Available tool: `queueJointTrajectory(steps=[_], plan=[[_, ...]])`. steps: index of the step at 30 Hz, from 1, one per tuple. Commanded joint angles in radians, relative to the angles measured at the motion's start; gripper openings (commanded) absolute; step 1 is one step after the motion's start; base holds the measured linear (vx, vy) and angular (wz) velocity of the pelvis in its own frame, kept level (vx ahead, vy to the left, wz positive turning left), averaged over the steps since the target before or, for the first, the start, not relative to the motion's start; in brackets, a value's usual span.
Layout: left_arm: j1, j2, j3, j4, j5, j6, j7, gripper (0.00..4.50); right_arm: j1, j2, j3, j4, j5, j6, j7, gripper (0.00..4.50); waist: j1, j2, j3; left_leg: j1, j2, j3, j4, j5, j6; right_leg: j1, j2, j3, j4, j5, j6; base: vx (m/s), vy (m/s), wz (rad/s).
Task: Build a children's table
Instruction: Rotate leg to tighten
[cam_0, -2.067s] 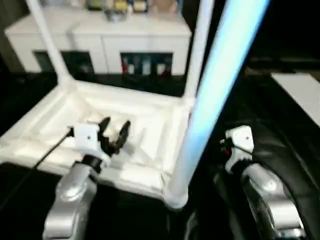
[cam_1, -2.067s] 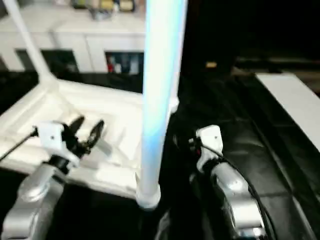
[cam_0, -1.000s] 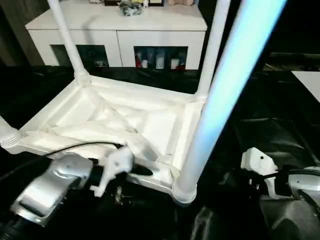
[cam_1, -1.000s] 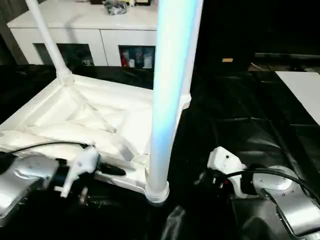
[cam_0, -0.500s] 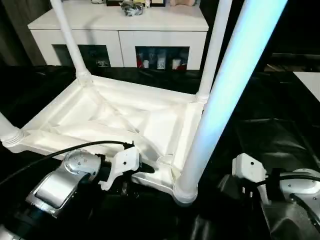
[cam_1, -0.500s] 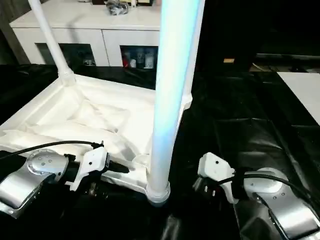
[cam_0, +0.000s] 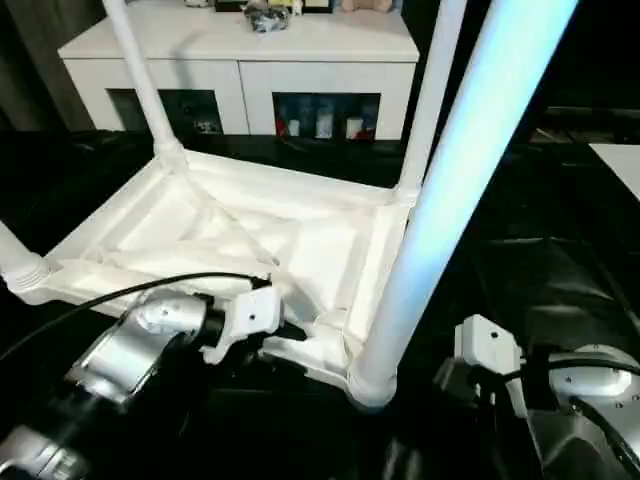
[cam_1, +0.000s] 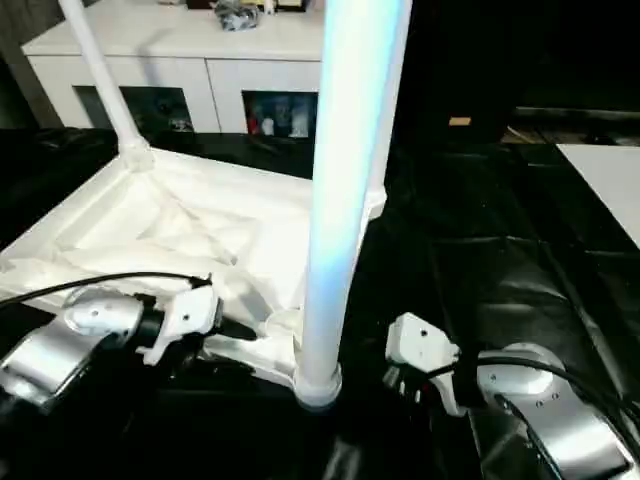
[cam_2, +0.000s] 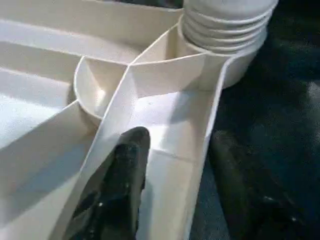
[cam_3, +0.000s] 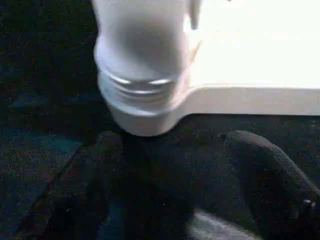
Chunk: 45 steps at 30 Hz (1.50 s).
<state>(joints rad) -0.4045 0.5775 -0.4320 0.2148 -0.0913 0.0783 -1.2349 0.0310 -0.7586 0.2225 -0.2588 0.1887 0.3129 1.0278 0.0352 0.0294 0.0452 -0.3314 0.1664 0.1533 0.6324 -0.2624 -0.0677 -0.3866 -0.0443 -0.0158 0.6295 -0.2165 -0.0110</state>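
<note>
Tabletop (cam_0: 230, 225) lies upside down, legs up. Left wrist view reveals left end effector (cam_2: 170, 185) straddling its rim, fingers spread; right wrist view shows right end effector (cam_3: 170, 200) released before nearest leg (cam_3: 142, 65).

Left gripper (cam_2: 165, 165) drops from above the tabletop's (cam_0: 230, 225) ribbed underside to lower centre of frame, now straddling its near rim. Right gripper (cam_3: 185, 165) swings in toward the nearest leg's (cam_0: 440, 200) socket.
</note>
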Motion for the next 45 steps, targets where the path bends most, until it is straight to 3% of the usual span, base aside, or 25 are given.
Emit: queueJointTrajectory(steps=[1,10,14,16,23,28,35,39,40,41,43,44,45], plan=[[-0.03,0.006,-0.018,0.022,0.021,-0.02,-0.028,2.0,0.01,-0.008,0.01,-0.028,-0.008,0.005,-0.003,3.71,0.001,0.0,-0.045,-0.015,0.055,-0.017,-0.087,-0.081,0.059,0.054,-0.087,0.048,-0.076,-0.067,-0.271,0.0,0.0,0.0],[-0.033,0.029,-0.054,0.043,0.042,-0.009,-0.107,1.42,0.011,-0.016,0.014,-0.04,-0.009,0.011,0.006,3.71,-0.003,-0.002,-0.042,-0.012,0.059,-0.017,-0.091,-0.113,0.052,0.051,-0.089,0.049,-0.079,-0.122,-0.268,0.0,0.0,0.0],[-0.036,0.027,-0.048,0.071,0.06,-0.035,-0.084,1.06,-0.004,-0.003,0.016,-0.036,-0.006,0.013,-0.002,3.71,-0.004,-0.003,-0.042,-0.013,0.058,-0.017,-0.09,-0.104,0.055,0.051,-0.088,0.049,-0.079,-0.123,-0.264,0.0,0.0,0.0],[-0.035,0.022,-0.042,0.09,0.076,-0.047,-0.061,0.83,-0.011,0.005,0.018,-0.031,-0.007,0.01,-0.006,3.71,-0.003,-0.012,-0.042,-0.014,0.059,-0.016,-0.089,-0.098,0.057,0.051,-0.09,0.05,-0.079,-0.126,-0.261,0.0,0.0,0.0],[0.009,0.004,-0.025,0.088,0.122,-0.037,0.052,0.28,-0.035,0.024,0.006,0.001,-0.022,-0.012,-0.036,3.71,-0.005,-0.006,-0.038,-0.013,0.06,-0.017,-0.094,-0.122,0.048,0.048,-0.091,0.05,-0.084,-0.17,-0.253,0.0,0.0,0.0],[0.052,-0.053,0.031,0.056,0.095,0.038,0.17,0.14,-0.05,0.051,-0.038,0.036,-0.022,-0.015,-0.094,3.71,-0.009,-0.007,-0.041,-0.017,0.057,-0.015,-0.09,-0.109,0.05,0.051,-0.09,0.05,-0.083,-0.158,-0.249,0.0,0.0,0.0],[0.107,-0.133,0.084,-0.032,0.07,0.21,0.292,0.01,-0.093,0.109,-0.077,0.14,-0.065,-0.028,-0.228,3.71,-0.044,-0.014,-0.041,-0.025,0.048,-0.017,-0.086,-0.105,0.067,0.052,-0.087,0.046,-0.091,-0.222,-0.241,0.0,0.0,0.0],[0.118,-0.148,0.088,-0.061,0.066,0.244,0.306,0.01,-0.114,0.171,-0.111,0.173,-0.011,-0.024,-0.256,3.71,-0.046,-0.016,-0.042,-0.025,0.046,-0.016,-0.085,-0.093,0.084,0.049,-0.084,0.047,-0.093,-0.23,-0.235,0.0,0.0,0.0],[0.118,-0.145,0.085,-0.073,0.069,0.243,0.298,0.0,-0.133,0.216,-0.141,0.191,0.054,-0.003,-0.254,3.98,-0.044,-0.021,-0.042,-0.024,0.046,-0.017,-0.086,-0.086,0.094,0.048,-0.086,0.046,-0.091,-0.224,-0.235,0.0,0.0,0.0],[0.119,-0.138,0.08,-0.077,0.07,0.235,0.287,0.0,-0.14,0.226,-0.148,0.195,0.075,0.003,-0.246,3.98,-0.044,-0.018,-0.042,-0.025,0.047,-0.017,-0.087,-0.08,0.095,0.048,-0.085,0.045,-0.091,-0.219,-0.236,0.0,0.0,0.0],[0.122,-0.124,0.07,-0.089,0.077,0.224,0.264,0.0,-0.157,0.247,-0.163,0.205,0.118,0.016,-0.228,4.1,-0.042,-0.02,-0.043,-0.026,0.049,-0.017,-0.087,-0.062,0.101,0.049,-0.084,0.045,-0.088,-0.18,-0.241,0.0,0.0,0.0],[0.122,-0.108,0.058,-0.103,0.084,0.198,0.241,0.0,-0.175,0.258,-0.174,0.211,0.151,0.031,-0.212,4.22,-0.044,-0.035,-0.046,-0.028,0.049,-0.016,-0.086,-0.048,0.11,0.052,-0.084,0.043,-0.085,-0.152,-0.244,0.0,0.0,0.0],[0.106,-0.08,0.053,-0.118,0.083,0.2,0.2,0.0,-0.22,0.251,-0.158,0.231,0.155,0.033,-0.167,4.35,-0.041,-0.034,-0.046,-0.027,0.049,-0.016,-0.086,-0.033,0.117,0.052,-0.085,0.043,-0.081,-0.131,-0.246,0.0,0.0,0.0]])
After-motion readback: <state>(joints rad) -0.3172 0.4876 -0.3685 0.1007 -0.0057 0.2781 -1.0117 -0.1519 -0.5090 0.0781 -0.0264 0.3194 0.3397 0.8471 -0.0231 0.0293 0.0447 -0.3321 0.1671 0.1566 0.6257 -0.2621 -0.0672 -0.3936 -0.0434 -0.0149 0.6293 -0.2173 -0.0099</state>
